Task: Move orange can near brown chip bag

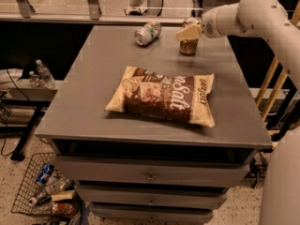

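The orange can [189, 47] stands upright at the far side of the bench [89, 107], apart from the brown chip bag [164, 95]. The hand [187, 33] sits at its top; whether it grips cannot be told. Risk: a high, off-centre hold tips the can on lifting.

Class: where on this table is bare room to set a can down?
Bare: the table left of the chip bag, and the strip between bag and silver can. Crowded: back right, where the end effector sits at the orange can.
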`<state>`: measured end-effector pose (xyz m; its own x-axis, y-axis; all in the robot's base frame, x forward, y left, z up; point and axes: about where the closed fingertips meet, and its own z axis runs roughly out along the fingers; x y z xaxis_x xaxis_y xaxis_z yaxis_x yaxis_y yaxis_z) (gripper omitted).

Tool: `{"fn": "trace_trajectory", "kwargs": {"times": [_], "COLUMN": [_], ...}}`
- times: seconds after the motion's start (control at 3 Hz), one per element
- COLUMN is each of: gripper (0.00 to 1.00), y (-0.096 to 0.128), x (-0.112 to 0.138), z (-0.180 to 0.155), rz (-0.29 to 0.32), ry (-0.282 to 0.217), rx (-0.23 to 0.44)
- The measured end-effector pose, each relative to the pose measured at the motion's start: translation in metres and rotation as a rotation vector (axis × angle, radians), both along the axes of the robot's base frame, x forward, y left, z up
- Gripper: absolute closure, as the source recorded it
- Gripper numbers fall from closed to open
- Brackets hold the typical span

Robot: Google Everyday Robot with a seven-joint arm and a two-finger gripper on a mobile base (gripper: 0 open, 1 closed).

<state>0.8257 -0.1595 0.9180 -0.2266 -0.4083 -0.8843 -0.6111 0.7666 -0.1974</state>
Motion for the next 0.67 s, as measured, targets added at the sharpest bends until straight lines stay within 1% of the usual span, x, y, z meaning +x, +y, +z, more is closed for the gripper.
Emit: {"fn": "trace_trajectory", "kwargs": {"times": [0.33, 0.67], "gripper": [0.41, 0.64], "y": [0.004, 0.0123], "x": [0.005, 0.0055], "z": [-0.0039, -0.0042], "rz": [0.005, 0.036], "ry": [0.002, 0.0], "rx": [0.01, 0.02]}}
